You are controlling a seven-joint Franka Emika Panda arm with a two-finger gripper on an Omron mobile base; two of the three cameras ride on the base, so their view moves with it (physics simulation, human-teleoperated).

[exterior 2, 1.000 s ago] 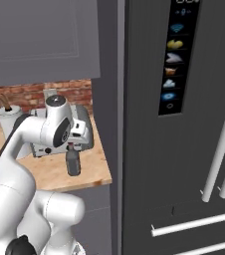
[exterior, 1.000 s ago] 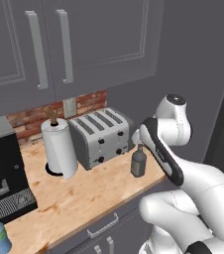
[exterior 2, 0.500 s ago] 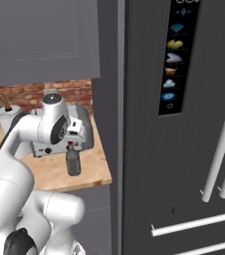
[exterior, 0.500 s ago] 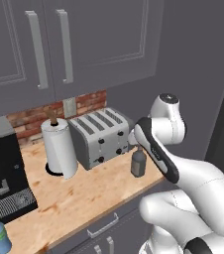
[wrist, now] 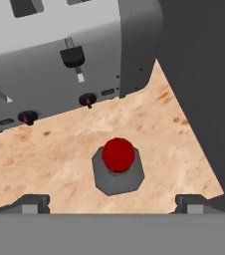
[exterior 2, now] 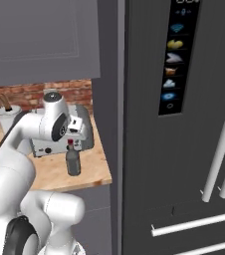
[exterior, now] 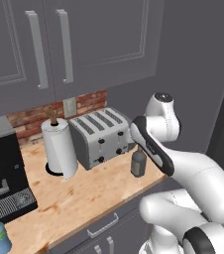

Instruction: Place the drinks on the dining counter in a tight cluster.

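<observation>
A dark grey-brown bottle [wrist: 118,172] with a red cap stands upright on the wooden tabletop [exterior: 79,191] just before the toaster [exterior: 100,136], the hand [wrist: 112,201] spread wide above it, holding nothing.

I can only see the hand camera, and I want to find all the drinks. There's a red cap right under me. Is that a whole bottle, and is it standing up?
Observer: Yes. In the right base view, the dark bottle under that cap stands upright on the wood counter, in front of the toaster.
Operator: Is another drink close by?
Observer: A slim blue bottle stands far along the same counter, by the black coffee machine.
Operator: What's the dark wall beside me?
Observer: It's a tall grey panel at the counter's end, with a big dark fridge just past it.
</observation>
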